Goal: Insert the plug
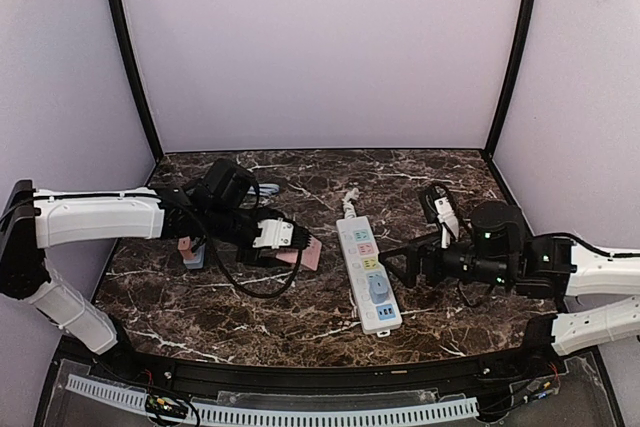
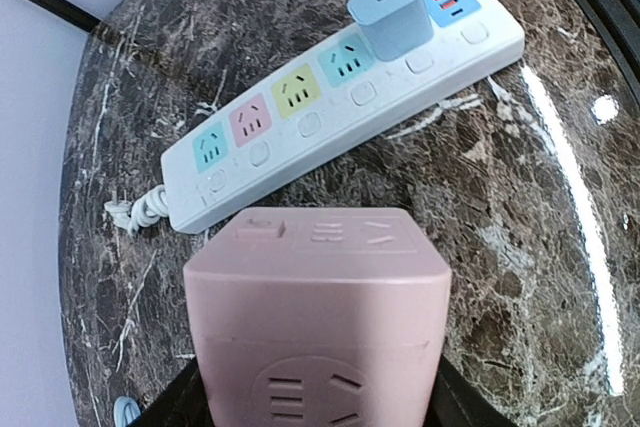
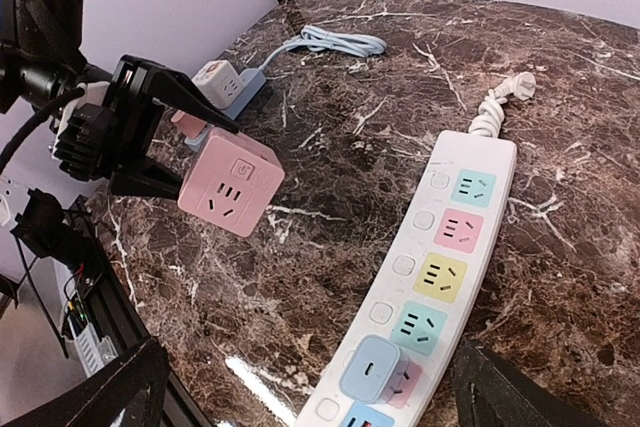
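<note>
The left arm (image 1: 100, 217) comes in from the left edge of the table. It is stretched out long and low toward the middle. At its end, the left gripper (image 1: 285, 245) points to the right. Its two fingers squeeze the sides of a pink cube (image 2: 315, 327). The right arm (image 1: 590, 277) comes in from the right edge and is bent down low. The right gripper (image 1: 397, 264) points to the left. Its fingers are spread wide apart with nothing between them.

No legible text on power strip (image 3: 447, 277), pink adapter (image 2: 318, 337).
</note>
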